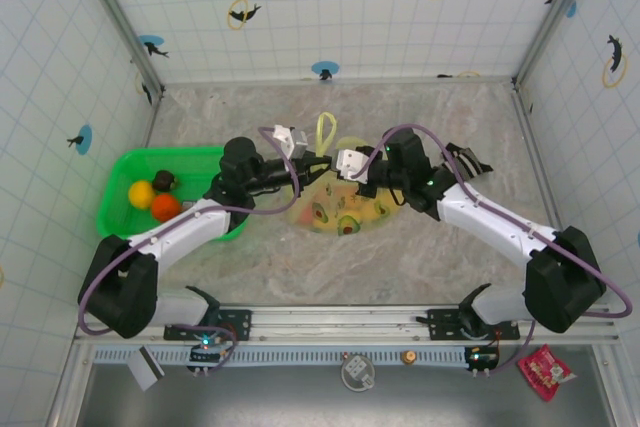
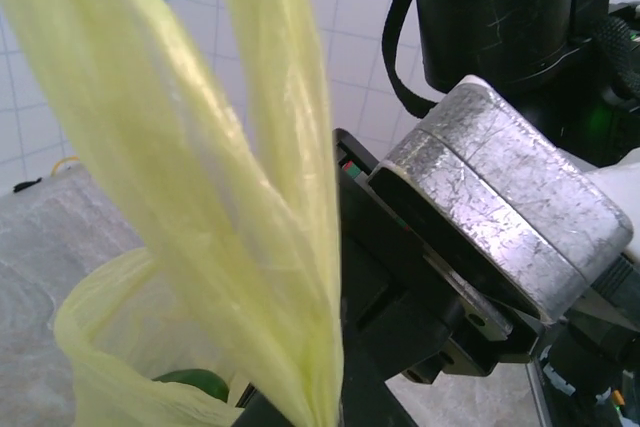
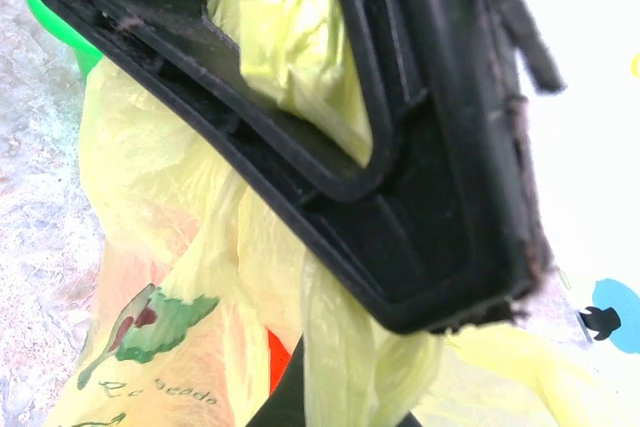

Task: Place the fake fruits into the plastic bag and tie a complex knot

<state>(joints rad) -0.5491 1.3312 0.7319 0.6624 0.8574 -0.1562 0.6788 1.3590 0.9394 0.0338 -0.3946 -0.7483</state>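
The plastic bag (image 1: pixel 345 205) lies at the table's middle with fake fruits inside. One handle loop (image 1: pixel 325 132) stands up behind it. My left gripper (image 1: pixel 312 169) and right gripper (image 1: pixel 333 165) meet above the bag's mouth. In the left wrist view the left gripper (image 2: pixel 325 412) is shut on a yellow handle strap (image 2: pixel 250 197), with a green fruit (image 2: pixel 195 383) below. In the right wrist view the right gripper (image 3: pixel 370 407) is shut on bunched handle film (image 3: pixel 390 367), and a red fruit (image 3: pixel 278 362) shows through the bag. Any knot is hidden by the grippers.
A green basket (image 1: pixel 120 172) at the left holds a yellow fruit (image 1: pixel 141 193), an orange one (image 1: pixel 165 207) and a dark brown one (image 1: pixel 163 181). Tiled walls close in the table on three sides. The left gripper's black frame (image 3: pixel 400 147) crosses close before the right wrist camera.
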